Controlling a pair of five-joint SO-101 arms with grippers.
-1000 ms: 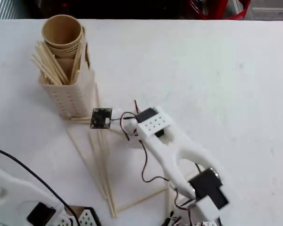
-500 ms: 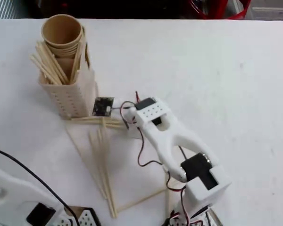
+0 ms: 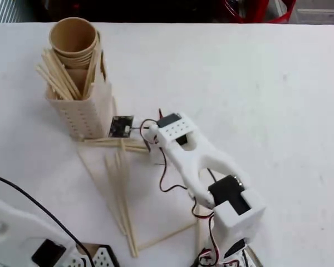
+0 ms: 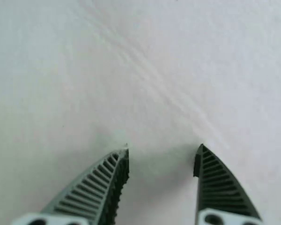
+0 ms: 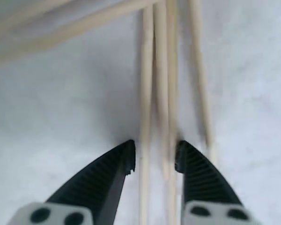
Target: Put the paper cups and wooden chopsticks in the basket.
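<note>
Since the right gripper (image 5: 154, 157) must take thin sticks off a flat surface, it sits low over the table (image 5: 51, 117) with its jaws partly apart. They straddle a tight bundle of wooden chopsticks (image 5: 160, 70) that runs lengthwise through the gap. Nothing is clamped yet; one more stick lies just outside the bundle, beside one jaw. Judgement: lining up along the sticks lets the jaws close across their width, so several may lift at once, though the outer ones could roll free. Seen from the high camera, the right arm (image 3: 200, 161) is stretched toward the foot of the basket (image 3: 89, 119), over the far end of the loose chopsticks (image 3: 119, 183) fanned across the table. The basket stands upright and already holds stacked paper cups (image 3: 72, 36) with a sheaf of chopsticks (image 3: 55, 78) leaning beside them. No cups are seen on the table, so the scattered sticks look like the remaining work. The left gripper (image 4: 161, 157) hangs with jaws wide apart over bare table, holding nothing. The left arm (image 3: 16, 233) sits at the near corner, well clear of the working arm, probably parked out of its way.
</note>
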